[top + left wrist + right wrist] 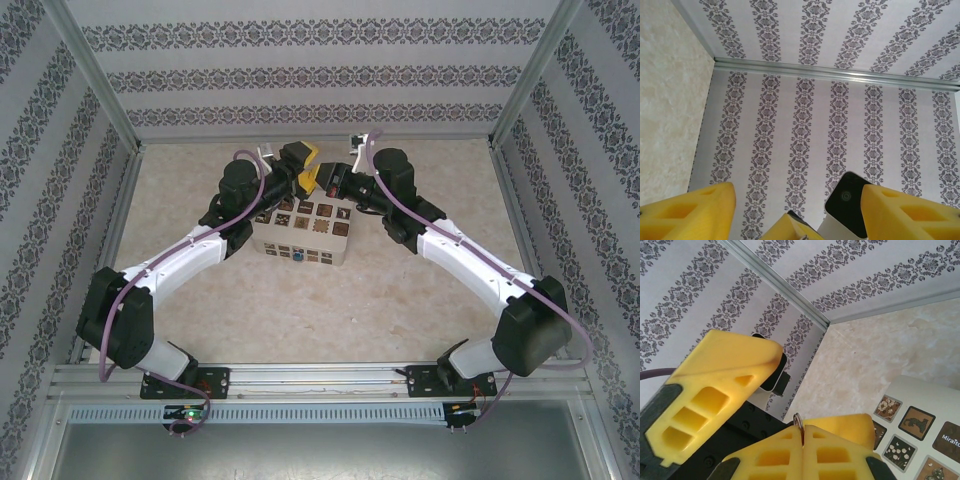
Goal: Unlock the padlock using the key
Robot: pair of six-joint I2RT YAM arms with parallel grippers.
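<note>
My right gripper [802, 437] is shut, and a thin silver ring [798, 421] pokes up from the seam between its yellow pads. The key on that ring is hidden inside the grip. My left gripper [797, 210] is open, its yellow fingers [695, 212] spread wide, and the right gripper's tip sits between them. In the top view both grippers meet above the back edge of the cream box [300, 235], left gripper [303, 163] beside right gripper [322, 182]. A small blue spot [299, 255] on the box's front face looks like the padlock.
The cream box with brown tiles [920, 425] lies below and a little left of the right gripper. Patterned walls close in the back and sides, with a metal frame rail [840, 72] along the back. Beige table surface [330, 305] spreads in front of the box.
</note>
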